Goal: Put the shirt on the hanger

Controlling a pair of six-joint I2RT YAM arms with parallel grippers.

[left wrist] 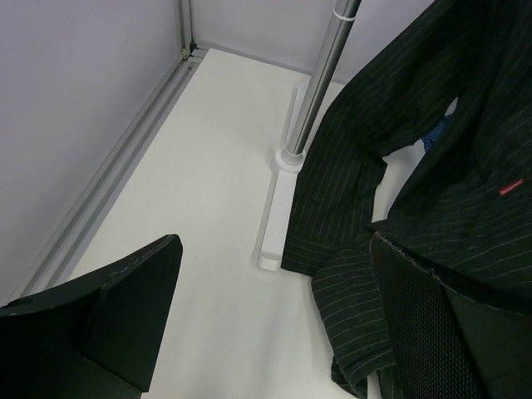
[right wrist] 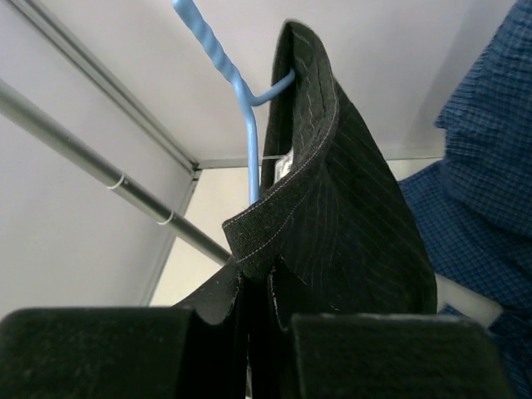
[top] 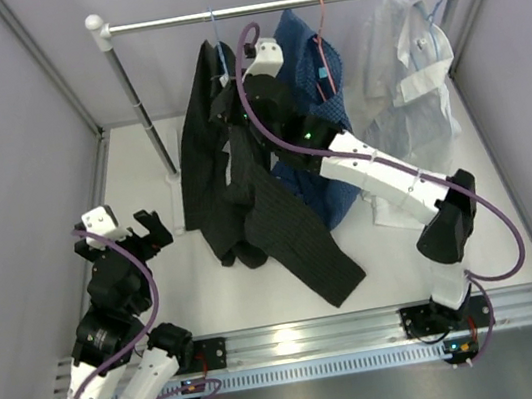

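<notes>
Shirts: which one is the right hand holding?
The black pinstriped shirt, leftmost: its collar pinched in the right hand. Blue checked shirt and white shirt are not held.

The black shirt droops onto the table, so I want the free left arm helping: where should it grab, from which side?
Probably the shirt's left edge, hanging by the rack post; come from the left, where the open left gripper faces it. The right gripper pinches the collar.
</notes>
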